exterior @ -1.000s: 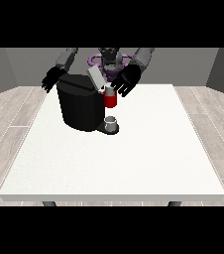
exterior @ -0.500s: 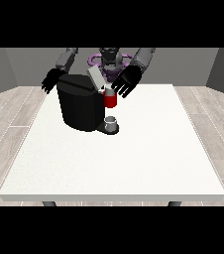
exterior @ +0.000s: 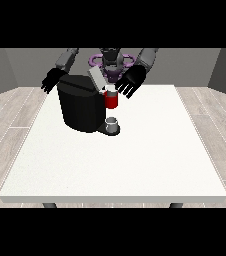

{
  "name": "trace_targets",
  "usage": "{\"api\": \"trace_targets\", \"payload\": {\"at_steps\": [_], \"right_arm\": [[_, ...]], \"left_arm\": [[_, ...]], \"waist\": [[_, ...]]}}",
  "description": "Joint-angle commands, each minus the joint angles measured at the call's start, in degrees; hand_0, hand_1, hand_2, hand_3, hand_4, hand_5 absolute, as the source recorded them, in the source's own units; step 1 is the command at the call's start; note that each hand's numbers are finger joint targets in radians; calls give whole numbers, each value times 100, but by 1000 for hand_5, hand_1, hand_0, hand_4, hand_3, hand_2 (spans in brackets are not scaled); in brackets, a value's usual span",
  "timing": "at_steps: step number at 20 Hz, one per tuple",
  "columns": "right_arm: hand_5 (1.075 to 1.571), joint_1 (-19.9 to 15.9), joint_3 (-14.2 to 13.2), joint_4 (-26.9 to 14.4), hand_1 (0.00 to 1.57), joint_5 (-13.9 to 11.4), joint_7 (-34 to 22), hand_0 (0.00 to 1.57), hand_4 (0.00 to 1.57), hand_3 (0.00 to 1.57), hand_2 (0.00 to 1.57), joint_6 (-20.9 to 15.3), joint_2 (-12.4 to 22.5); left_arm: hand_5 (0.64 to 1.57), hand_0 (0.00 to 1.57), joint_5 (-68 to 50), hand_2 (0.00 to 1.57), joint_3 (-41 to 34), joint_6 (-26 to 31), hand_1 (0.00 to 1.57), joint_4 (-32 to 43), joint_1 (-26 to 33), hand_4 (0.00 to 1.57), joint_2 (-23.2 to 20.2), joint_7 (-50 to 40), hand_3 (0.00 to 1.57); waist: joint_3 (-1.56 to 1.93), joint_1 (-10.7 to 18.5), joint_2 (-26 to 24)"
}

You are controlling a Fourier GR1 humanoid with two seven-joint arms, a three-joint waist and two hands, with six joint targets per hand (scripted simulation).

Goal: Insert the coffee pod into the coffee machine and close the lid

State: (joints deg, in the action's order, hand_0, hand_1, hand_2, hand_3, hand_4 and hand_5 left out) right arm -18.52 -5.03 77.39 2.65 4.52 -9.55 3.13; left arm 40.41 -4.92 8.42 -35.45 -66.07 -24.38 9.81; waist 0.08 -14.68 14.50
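Note:
A black coffee machine (exterior: 80, 107) stands on the white table (exterior: 135, 155) at the far left-middle. Its grey lid (exterior: 96, 78) is tilted up and open. A red pod holder section (exterior: 111, 100) sits at the machine's front, with a small white pod top (exterior: 110, 89) showing in it. A small grey cup (exterior: 112, 123) stands on the base below. The hand at the view's right (exterior: 130, 81) hovers just right of the lid with fingers spread, holding nothing. The hand at the view's left (exterior: 50, 80) hangs open beside the machine's far left corner.
The robot's torso (exterior: 111, 62) stands behind the table's far edge. Wide bare tabletop stretches toward the near edge and to the right of the machine.
The hand at the view's right has shifted slightly right, away from the lid and pod. The machine, lid and the other hand look unchanged.

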Motion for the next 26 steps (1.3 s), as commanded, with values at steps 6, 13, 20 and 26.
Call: {"api": "trace_targets", "payload": {"at_steps": [6,13,20,26], "right_arm": [[1571,-38,163,-8,0,-137,35,0,360,0,0,-9,-28],[1571,155,193,77,0,-52,52,0,424,0,0,49,-94],[1571,200,109,154,0,22,-138,0,383,0,0,5,-46],[1571,710,-132,-312,0,108,220,0,424,0,0,-53,-74]], "left_arm": [[1571,0,332,0,186,177,0,133,-137,0,-113,-129,0],[1571,0,298,0,92,462,0,120,-106,0,-351,86,0],[1571,0,316,0,12,270,0,49,202,0,-250,76,0],[1571,0,-513,0,-498,501,0,-144,525,0,575,-201,0]], "waist": [[-7,-152,122],[-8,-79,-162],[-9,34,-378],[-6,602,-1194]]}}
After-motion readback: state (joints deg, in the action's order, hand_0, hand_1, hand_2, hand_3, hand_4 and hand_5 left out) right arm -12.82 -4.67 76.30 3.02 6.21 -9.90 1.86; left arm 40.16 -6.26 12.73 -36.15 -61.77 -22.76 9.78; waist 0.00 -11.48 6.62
